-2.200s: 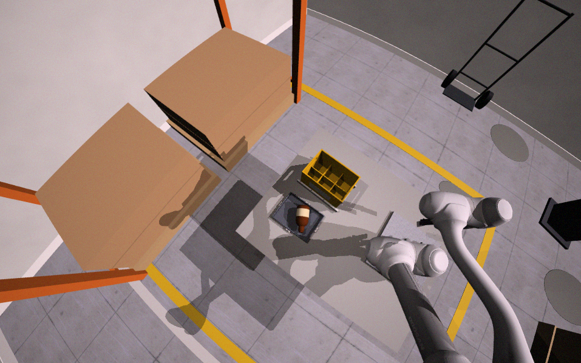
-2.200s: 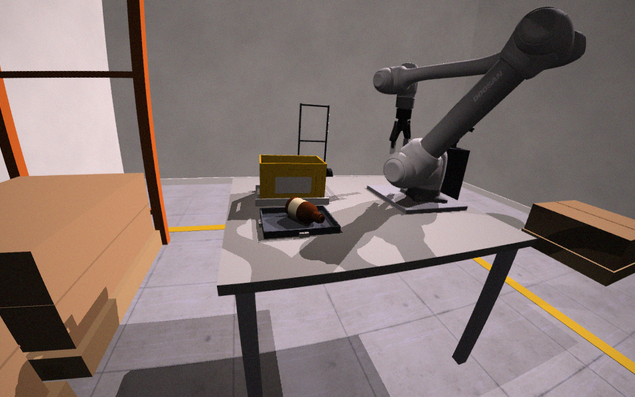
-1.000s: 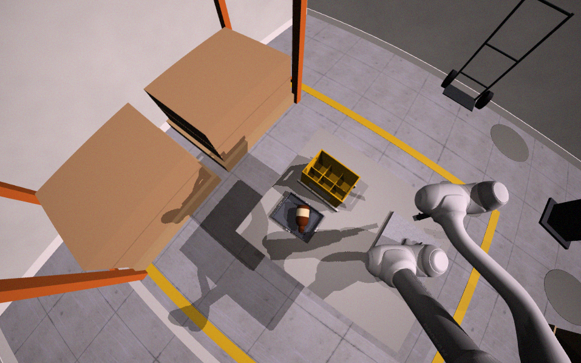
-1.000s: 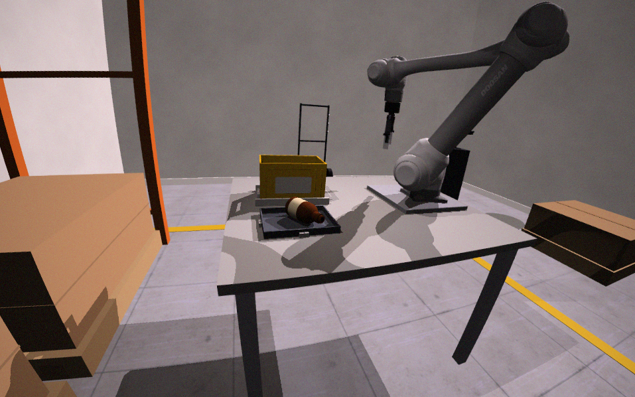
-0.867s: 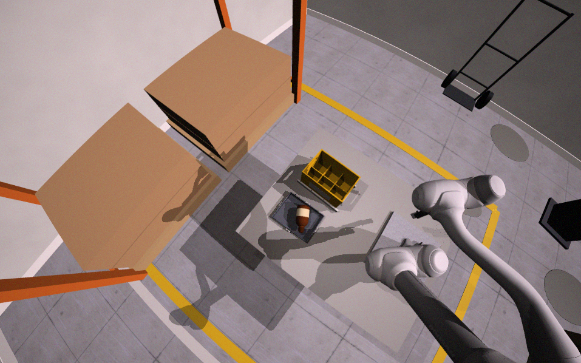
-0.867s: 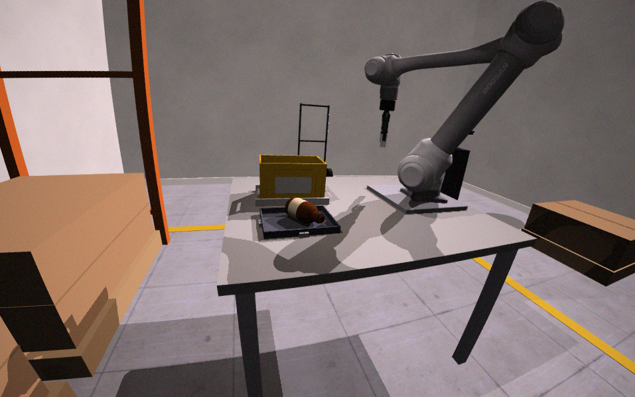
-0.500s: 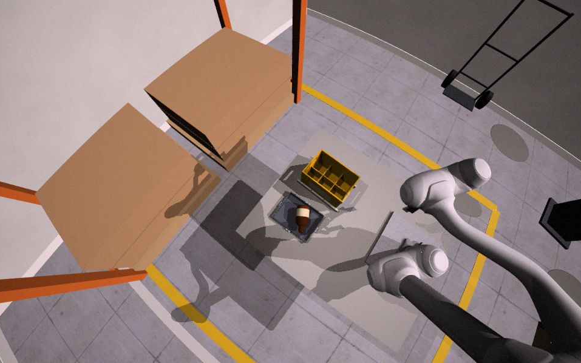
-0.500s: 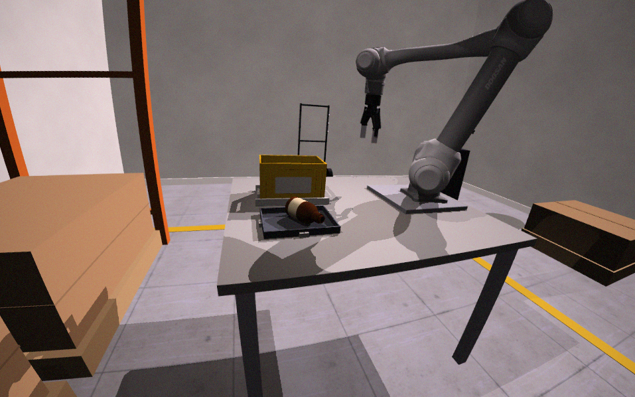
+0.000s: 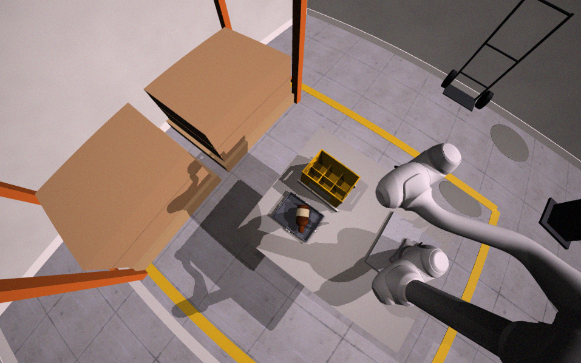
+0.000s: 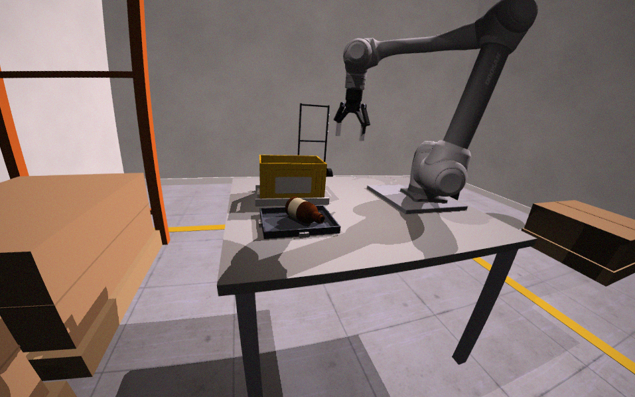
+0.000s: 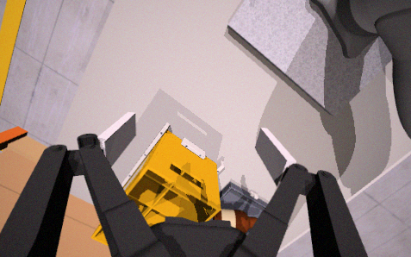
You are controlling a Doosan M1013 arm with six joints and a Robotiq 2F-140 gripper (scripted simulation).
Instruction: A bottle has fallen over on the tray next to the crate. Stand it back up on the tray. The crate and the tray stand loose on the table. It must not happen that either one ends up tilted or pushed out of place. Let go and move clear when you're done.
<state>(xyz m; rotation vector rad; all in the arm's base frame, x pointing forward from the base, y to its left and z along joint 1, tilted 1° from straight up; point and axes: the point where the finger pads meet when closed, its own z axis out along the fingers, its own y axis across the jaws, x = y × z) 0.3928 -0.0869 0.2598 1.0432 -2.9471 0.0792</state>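
The brown bottle (image 9: 302, 221) (image 10: 308, 212) (image 11: 245, 222) with a cream label lies on its side on the dark tray (image 9: 285, 212) (image 10: 274, 226) (image 11: 237, 197). Its neck points to the tray's lower edge in the top view and to the right and front in the exterior view. The yellow crate (image 9: 319, 187) (image 10: 266, 183) (image 11: 206, 167) stands upright beside the tray. My gripper (image 10: 350, 131) (image 11: 198, 131) is open and empty, pointing down, high above the table and to the right of the crate in the exterior view. In the top view the arm hides it.
A pale slab shows under the crate, between it and the tray. The arm's base plate (image 9: 396, 229) (image 10: 435, 208) (image 11: 270, 39) is at the right on the table (image 10: 359, 253). Large cardboard boxes (image 9: 130, 180) (image 10: 87, 216) and orange rack posts stand off the table's left side.
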